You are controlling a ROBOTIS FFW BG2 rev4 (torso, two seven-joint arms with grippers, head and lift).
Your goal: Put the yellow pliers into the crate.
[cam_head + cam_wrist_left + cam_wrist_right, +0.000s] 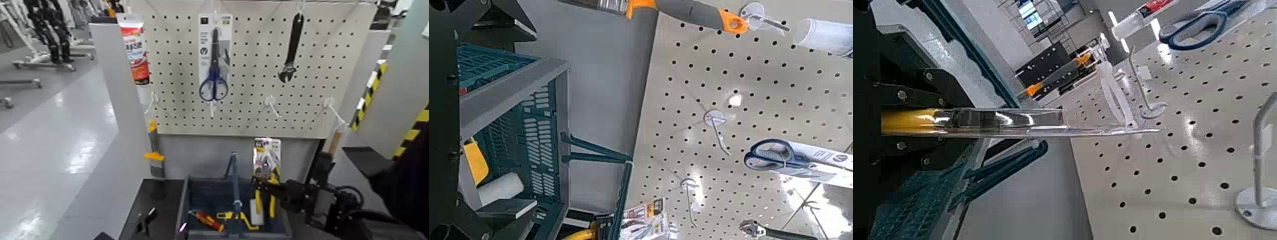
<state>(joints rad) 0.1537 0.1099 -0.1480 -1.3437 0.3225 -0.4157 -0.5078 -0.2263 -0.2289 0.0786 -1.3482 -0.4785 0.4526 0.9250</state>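
Yellow pliers point(266, 171) clamped in the right gripper, over the crate

So, going left to right, all placed from the right gripper point(270, 183). Farthest off to its left, and higher up, is a red-and-white packet point(134, 51) on the pegboard point(172, 70). Next, left of it again, there's an orange-and-grey tool point(155, 153) hanging upright, with the left gripper point(165, 223) lower down, fingers spread wide with nothing between them. Blue-handled scissors point(214, 70) on a white card hang up and to the left. The crate point(185, 203) sits below and mostly left of the right gripper, with a red-and-yellow tool point(207, 221) and a bare yellow tool point(254, 226) lying in it.

Then the pliers: the right gripper is closed on their card, card top sticking up above it, yellow handles hanging below, at the crate's right side. Can't tell how deep the handles reach. The adjustable wrench point(290, 51) hangs well above and slightly right.
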